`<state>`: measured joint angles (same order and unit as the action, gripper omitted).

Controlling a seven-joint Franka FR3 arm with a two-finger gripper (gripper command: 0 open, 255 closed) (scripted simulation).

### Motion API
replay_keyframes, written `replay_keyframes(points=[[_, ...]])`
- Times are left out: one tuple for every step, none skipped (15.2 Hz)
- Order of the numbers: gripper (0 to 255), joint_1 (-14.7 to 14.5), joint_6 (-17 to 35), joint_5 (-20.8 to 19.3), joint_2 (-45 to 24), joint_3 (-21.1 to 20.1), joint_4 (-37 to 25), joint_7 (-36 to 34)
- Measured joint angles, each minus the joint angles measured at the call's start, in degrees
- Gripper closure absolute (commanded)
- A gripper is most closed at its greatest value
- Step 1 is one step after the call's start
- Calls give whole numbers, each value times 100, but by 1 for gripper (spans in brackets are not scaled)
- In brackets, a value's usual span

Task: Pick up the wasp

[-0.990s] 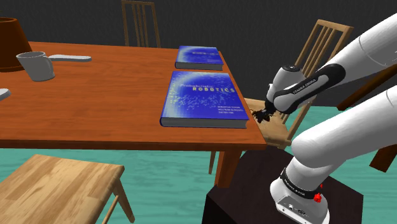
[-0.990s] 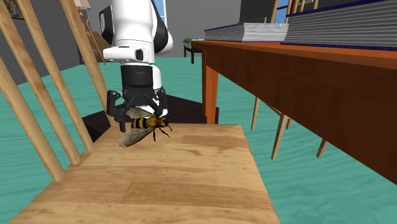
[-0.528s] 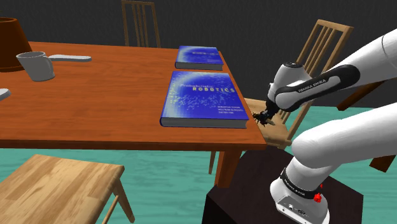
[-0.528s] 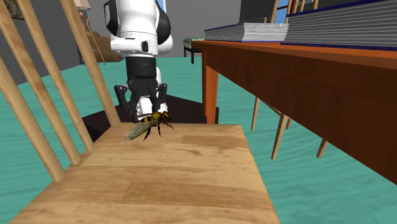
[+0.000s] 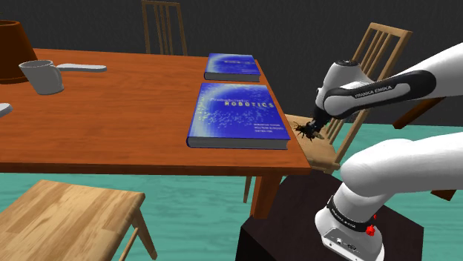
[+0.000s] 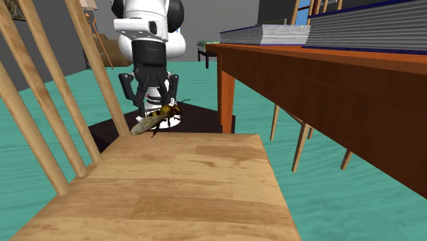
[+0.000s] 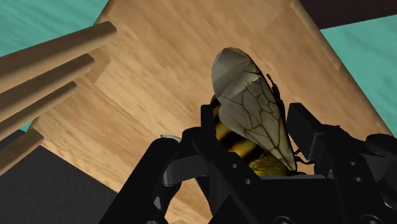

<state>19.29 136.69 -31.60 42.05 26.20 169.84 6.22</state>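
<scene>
Hand (image 6: 156, 109) pinches one wasp (image 6: 154, 121) just above one wooden chair seat (image 6: 198, 185).

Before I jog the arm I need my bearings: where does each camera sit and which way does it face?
Shoulder view: beside and behind the stand, looking down across the table; the white arm and stand show.
Second exterior view: low over the chair seat, facing the robot; the arm's end and claw show, clasping the wasp.
Wrist view: on the hand, looking along the claw at wasp and seat; black fingers show.
All three share claw, wasp and seat.
</scene>
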Motion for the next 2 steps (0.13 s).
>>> replay_keyframes(points=[[255, -6, -97, 30, 66, -13, -34, 26], [255, -14, -178, 58, 125, -32, -56, 37]])
